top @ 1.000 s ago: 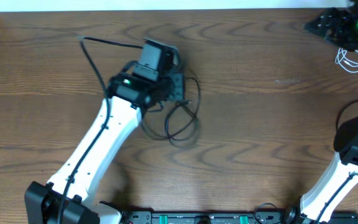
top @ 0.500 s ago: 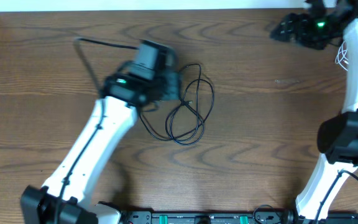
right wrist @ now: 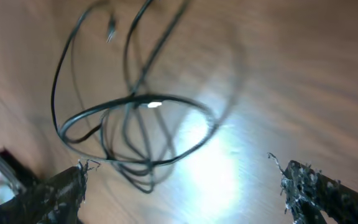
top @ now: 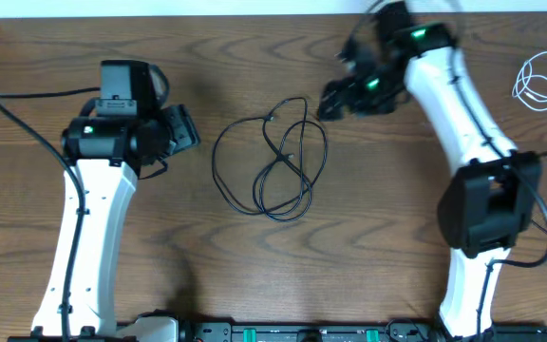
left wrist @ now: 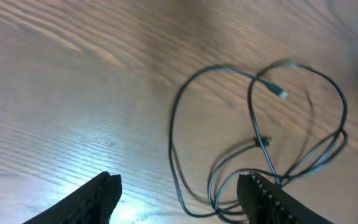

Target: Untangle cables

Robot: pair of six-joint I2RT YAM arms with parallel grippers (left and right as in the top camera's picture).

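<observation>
The black cable (top: 270, 158) lies in loose overlapping loops on the table's middle, its small plug end (left wrist: 282, 94) free on the wood. Far off at the back right lies the white cable (top: 542, 81) in a small coil, apart from the black one. My left gripper (top: 182, 128) stands open just left of the black loops, and in the left wrist view the cable (left wrist: 253, 127) runs ahead of my left gripper (left wrist: 179, 193). My right gripper (top: 336, 97) hangs open at the loops' upper right. The right wrist view shows the coil (right wrist: 135, 109) ahead of my right gripper (right wrist: 185, 186), untouched.
A thick black arm wire (top: 27, 98) trails left of the left arm. The wooden table (top: 397, 237) reaches a white back edge at the top. The arm bases stand along the front edge.
My left arm pulled back left off the black cable with its jaws widening, and the loops spread out. My right arm swung from the white cable's corner to the black loops.
</observation>
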